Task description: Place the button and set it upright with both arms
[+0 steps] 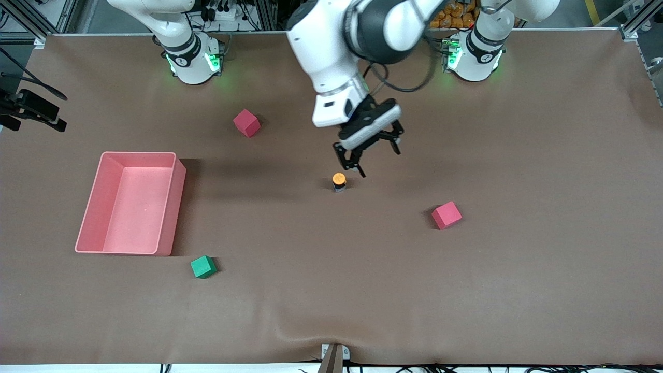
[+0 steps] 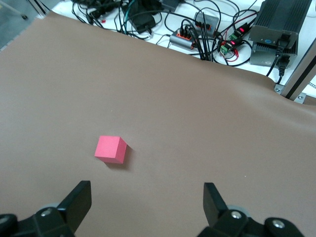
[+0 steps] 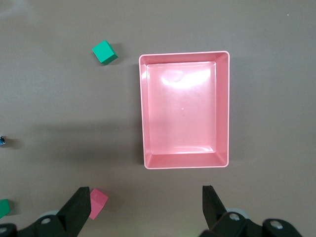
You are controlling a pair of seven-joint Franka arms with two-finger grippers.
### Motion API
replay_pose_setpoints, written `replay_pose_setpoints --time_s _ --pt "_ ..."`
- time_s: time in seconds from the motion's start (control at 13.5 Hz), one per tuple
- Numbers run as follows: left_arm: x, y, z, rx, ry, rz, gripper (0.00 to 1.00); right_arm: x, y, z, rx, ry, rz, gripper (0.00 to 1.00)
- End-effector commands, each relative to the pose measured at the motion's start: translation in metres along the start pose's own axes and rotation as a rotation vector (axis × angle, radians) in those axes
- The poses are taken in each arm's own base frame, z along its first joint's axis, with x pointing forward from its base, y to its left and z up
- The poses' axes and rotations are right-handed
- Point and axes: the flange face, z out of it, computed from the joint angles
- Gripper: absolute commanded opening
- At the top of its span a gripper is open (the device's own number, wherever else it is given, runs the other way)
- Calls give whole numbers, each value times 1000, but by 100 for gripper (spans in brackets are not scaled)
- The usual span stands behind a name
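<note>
Front view: a brown table point(image 1: 518, 290) with two white robot arms based along its top edge. The left arm reaches toward the middle, and the left gripper point(image 1: 369, 154) hangs in the air with its fingers spread apart, holding nothing. Just below it in this view, the button point(image 1: 339, 182) stands upright on the table, orange cap up, apart from the fingers. One red cube point(image 1: 446, 215) lies nearer the camera toward the left arm's end; another red cube point(image 1: 246, 123) lies farther from the camera, toward the right arm's end. A pink tray point(image 1: 171, 207) sits toward the right arm's end, with a green cube point(image 1: 203, 267) near its nearest corner. The right gripper is in sight at the left edge here.

Left wrist view: the left gripper's two black fingers point(image 2: 76, 200) stand wide apart over bare table, a red cube point(image 2: 110, 148) lying past them.

Right wrist view: the right gripper point(image 3: 145, 207) hovers above the empty pink tray point(image 3: 185, 163), fingers apart, with a green cube point(image 3: 104, 52) nearby.
</note>
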Motion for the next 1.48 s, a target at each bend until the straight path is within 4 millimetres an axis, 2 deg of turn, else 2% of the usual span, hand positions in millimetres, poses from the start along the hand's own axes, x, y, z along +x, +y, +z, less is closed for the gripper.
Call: replay_pose_setpoints --time_s 0.0,0.15,0.67,0.82,1.04,1.19,1.41 --pt "34 -24 -6 -34 -75 12 100 -1 6 -4 -14 6 -4 100" --pt "59 -37 -1 -46 -124 16 100 0 4 -4 -14 9 -7 100" --pt "149 -88 35 -133 -280 32 100 -3 10 -7 -15 9 -6 100" --pt "183 -114 50 -183 -347 11 100 -2 12 -5 -15 6 0 100" --pt "230 -163 53 -276 -396 43 100 -2 21 -2 -10 -6 17 100" --pt "248 -187 49 -318 -404 73 100 -1 16 -3 -7 0 9 100" --pt "255 -202 46 -322 -420 73 100 -6 17 -4 -6 -19 10 100"
